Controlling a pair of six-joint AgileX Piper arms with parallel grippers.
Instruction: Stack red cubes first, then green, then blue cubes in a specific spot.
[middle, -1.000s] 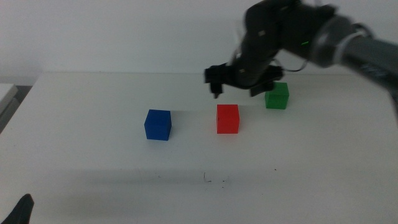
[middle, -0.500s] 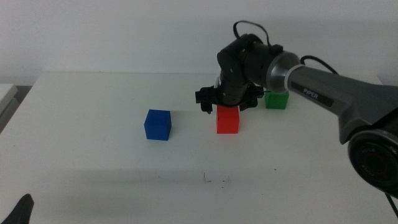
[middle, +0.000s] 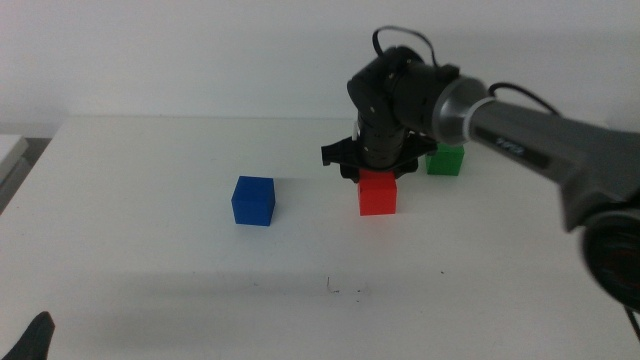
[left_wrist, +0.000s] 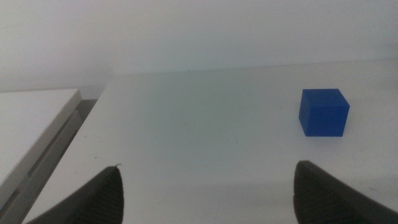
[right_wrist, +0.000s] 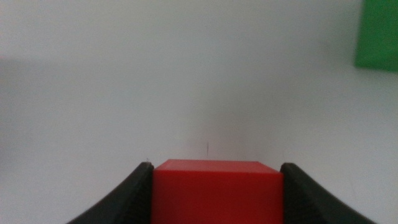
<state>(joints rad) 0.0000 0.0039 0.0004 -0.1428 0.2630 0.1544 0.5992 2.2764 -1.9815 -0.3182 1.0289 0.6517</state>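
the small matte red cube on the white worktop is being straddled by the right tool, jaws closed on its faces, pinching. the grasp step is in hand; lifting toward the speckled spot is being called for next. the left tool is being kept spread, empty.

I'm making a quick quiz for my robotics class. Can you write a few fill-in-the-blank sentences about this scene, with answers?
1. The right claw straddles the ____ cube.
2. The cube farthest back on the table is ____.
3. The left wrist view shows only the ____ cube.

Answers: red; green; blue
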